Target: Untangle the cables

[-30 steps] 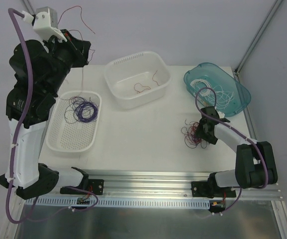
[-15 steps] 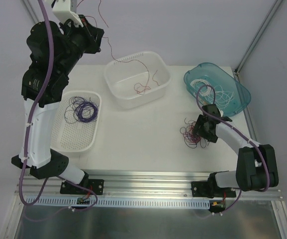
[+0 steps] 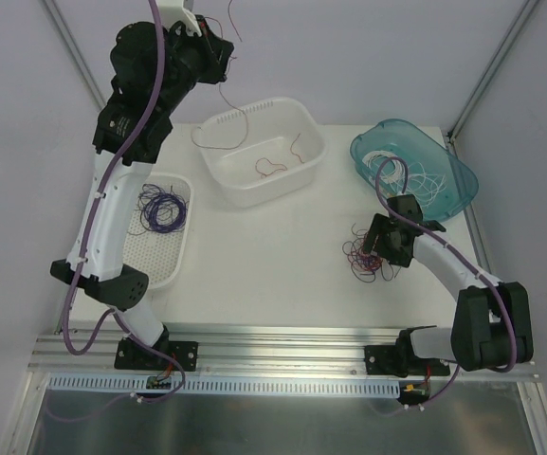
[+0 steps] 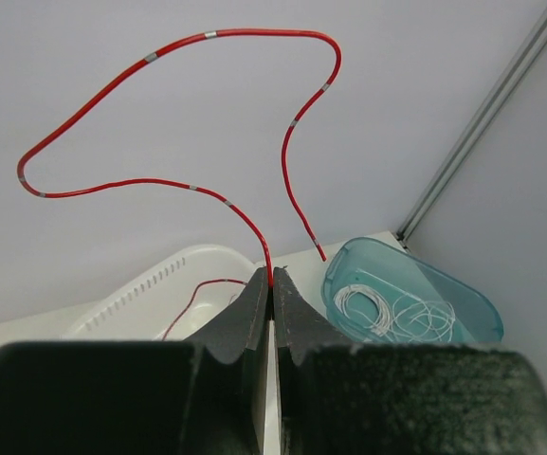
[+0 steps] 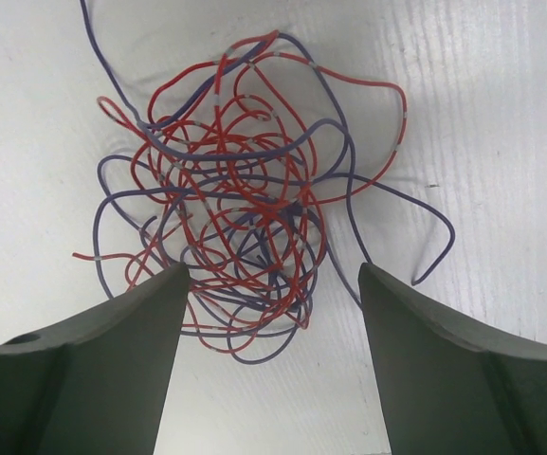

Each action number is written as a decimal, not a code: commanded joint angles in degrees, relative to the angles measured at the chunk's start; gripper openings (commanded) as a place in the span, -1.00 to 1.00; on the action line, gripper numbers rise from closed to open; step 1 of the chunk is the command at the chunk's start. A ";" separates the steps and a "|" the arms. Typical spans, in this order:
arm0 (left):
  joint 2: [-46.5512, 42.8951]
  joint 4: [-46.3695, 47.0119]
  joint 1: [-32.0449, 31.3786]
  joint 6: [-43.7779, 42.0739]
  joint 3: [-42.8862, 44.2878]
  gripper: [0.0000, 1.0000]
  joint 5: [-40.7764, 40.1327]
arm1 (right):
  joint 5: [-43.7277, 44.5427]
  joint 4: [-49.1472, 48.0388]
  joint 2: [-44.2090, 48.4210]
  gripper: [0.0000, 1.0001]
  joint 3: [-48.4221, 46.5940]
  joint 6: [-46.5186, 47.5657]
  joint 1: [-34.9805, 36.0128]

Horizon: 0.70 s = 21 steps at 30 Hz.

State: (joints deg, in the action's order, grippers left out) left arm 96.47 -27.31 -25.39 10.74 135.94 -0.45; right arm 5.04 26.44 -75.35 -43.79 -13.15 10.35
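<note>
My left gripper (image 3: 218,49) is raised high above the back of the table and is shut on one red cable (image 4: 159,180), pinched at the fingertips (image 4: 271,278). The cable loops up and its tail hangs by the white tub's rim (image 3: 197,131). My right gripper (image 3: 384,248) is open and low over a tangle of red and purple cables (image 3: 368,256) on the table. In the right wrist view the tangle (image 5: 245,199) lies just ahead of and partly between the spread fingers (image 5: 273,275), untouched.
A white tub (image 3: 254,106) at the back centre holds red cables (image 3: 271,168). A teal bin (image 3: 458,175) at the back right holds white cables (image 3: 415,185). A white perforated tray (image 3: 164,261) at the left holds purple cables (image 3: 162,209).
My left arm has swung right from over the tray toward the white tub, carrying the red cable. My right gripper has stayed over the tangle, shifting only slightly.
</note>
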 commanded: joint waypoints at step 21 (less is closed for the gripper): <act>11.02 19.13 1.74 0.86 -8.75 -1.00 -4.03 | -3.28 0.37 7.76 0.53 0.37 0.84 3.62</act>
State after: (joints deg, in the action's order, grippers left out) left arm 106.37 -13.10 -24.67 10.07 129.27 -3.68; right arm 2.15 26.44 -69.58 -43.66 -11.97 12.93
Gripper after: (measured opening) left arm 0.008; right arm 0.764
